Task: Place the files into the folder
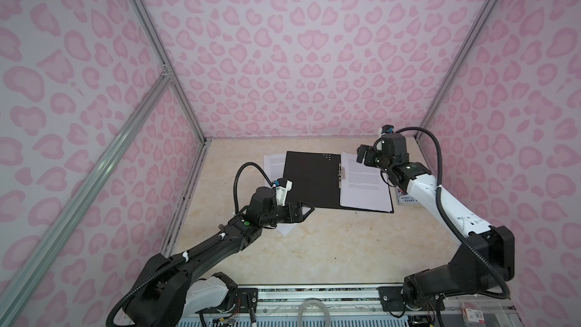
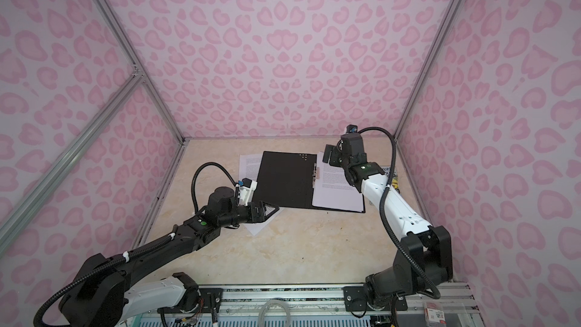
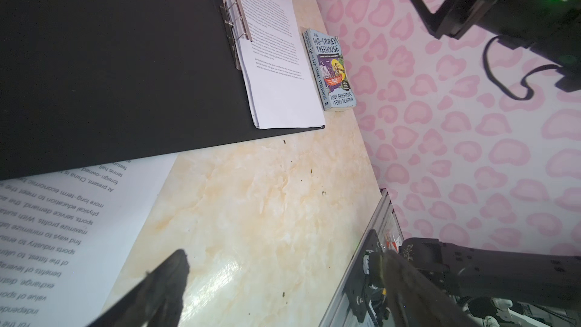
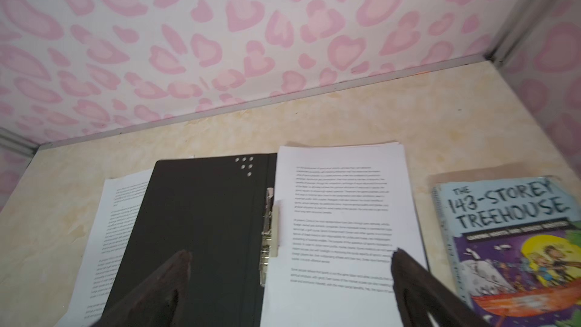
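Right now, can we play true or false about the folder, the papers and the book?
1. The folder lies open. True.
2. The right gripper holds a sheet. False: its jaws are open and empty.
3. A stack of sheets lies on the folder's right half. True.
4. The book is inside the folder. False: it lies on the table beside the folder.
5. Another sheet pokes out from under the folder's left half. True.

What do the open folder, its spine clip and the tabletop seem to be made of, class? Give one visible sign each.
Folder: probably thin card or plastic, matt black; it lies flat, thin-edged. Spine clip: metal, by its silvery shine. Tabletop: glossy marble-look surface, likely laminate; it mirrors light.
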